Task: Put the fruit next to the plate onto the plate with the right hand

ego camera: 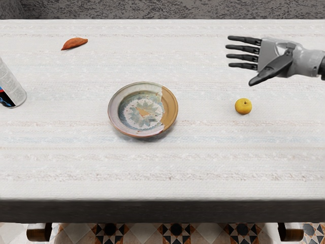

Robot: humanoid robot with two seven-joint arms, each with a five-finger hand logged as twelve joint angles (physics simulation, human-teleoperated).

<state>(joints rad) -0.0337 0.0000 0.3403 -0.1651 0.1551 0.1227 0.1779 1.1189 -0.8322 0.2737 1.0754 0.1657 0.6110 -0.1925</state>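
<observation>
"Right hand (267,55) is hovering above the far right part of the table (213,168), arm coming in from the right edge. Are you seeing anything in it?"

"Nothing. The fingers (244,50) are stretching out straight and spread, pointing toward the left, and the thumb is angling down and forward. It is gripping nothing."

"So where is the fruit sitting?"

"The small yellow fruit (243,106) is lying on the tabletop, nearer the camera than the hand and a little to its left in the picture. It is resting to the right of the plate (167,119), apart from it, with bare table between them."

"And the plate is carrying nothing?"

"Nothing is lying on it. Only its glaze pattern is showing."

"What about that orange thing (74,43) at the back left?"

"It is lying farther from the plate than the yellow one, so I am taking the yellow fruit as the target. A can (10,87) is poking in at the left edge, well clear of everything."

"Then how far along are we judging this?"

"Barely starting, I am thinking. No grasp is happening yet. Reaching down, closing around the fruit, carrying it left and setting it on the plate are all remaining."
</observation>
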